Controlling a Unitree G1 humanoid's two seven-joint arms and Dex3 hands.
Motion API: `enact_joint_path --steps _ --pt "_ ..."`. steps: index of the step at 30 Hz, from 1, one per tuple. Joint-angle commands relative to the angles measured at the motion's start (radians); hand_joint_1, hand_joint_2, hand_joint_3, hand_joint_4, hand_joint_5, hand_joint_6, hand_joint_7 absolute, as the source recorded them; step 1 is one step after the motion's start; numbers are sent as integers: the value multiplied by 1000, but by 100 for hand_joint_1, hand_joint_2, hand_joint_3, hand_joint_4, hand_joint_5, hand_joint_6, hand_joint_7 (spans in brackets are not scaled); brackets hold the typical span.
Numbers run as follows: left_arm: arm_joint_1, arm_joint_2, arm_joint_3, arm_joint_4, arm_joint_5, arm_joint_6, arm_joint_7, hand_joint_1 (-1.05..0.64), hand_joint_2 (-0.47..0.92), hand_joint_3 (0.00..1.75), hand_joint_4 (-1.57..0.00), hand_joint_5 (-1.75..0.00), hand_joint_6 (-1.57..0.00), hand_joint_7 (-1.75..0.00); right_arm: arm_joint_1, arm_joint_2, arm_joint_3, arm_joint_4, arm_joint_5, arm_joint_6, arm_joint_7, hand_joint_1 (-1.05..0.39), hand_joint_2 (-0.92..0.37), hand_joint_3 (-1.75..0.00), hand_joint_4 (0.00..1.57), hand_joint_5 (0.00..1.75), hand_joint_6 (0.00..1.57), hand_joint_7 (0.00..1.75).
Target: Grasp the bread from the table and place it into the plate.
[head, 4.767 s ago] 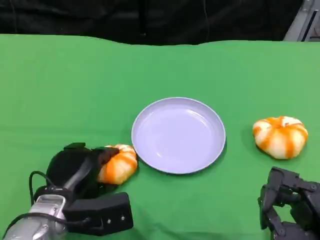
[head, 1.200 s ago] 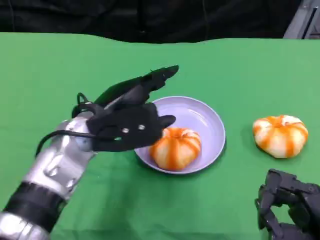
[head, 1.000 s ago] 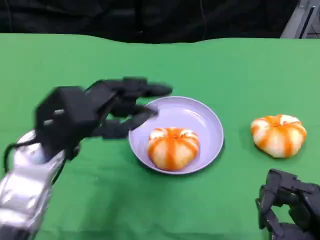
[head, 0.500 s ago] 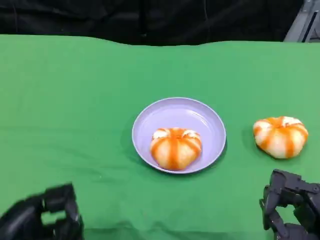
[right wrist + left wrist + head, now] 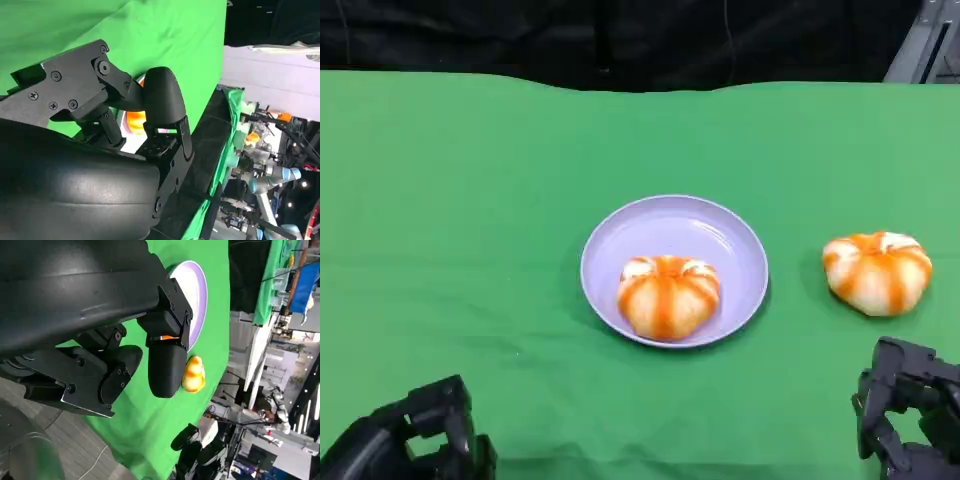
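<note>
Two round, orange-striped breads: one bread [image 5: 668, 296] sits upright in the single lilac plate [image 5: 720, 240], no clear long axis; a second bread [image 5: 877, 272] lies on the green counter [image 5: 470, 200], right of it. Left robot hand [image 5: 415, 440] and right robot hand [image 5: 910, 415] rest low with fingers curled on nothing.

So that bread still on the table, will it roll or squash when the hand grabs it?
The bread on the table looks domed with a broad base, so it probably sits rather than rolls. Its puffy, ridged surface suggests something light and soft that may dent under firm fingers.
</note>
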Motion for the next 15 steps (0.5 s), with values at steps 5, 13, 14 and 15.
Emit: enact_joint_path --steps 5,13,14,15 --pt "-11 8 11 8 15 -8 23 4 67 121 -86 -175 -68 -175 1 -6 -7 2 3 -6 -6 -14 -67 -105 83 175 70 166" --pt "-13 11 11 7 27 -8 38 5 67 120 -86 -175 -67 -175 7 -7 -6 -8 -10 -1 -18 -15 -66 -105 82 175 69 166" --pt "-13 11 11 4 27 -5 41 5 68 118 -86 -175 -67 -175 8 -6 -6 -8 -8 -1 -17 -14 -66 -105 82 175 69 166" --pt "-13 11 11 3 27 -3 42 5 68 118 -86 -175 -67 -175 8 -6 -6 -8 -6 -2 -16 -14 -67 -105 83 175 69 166"
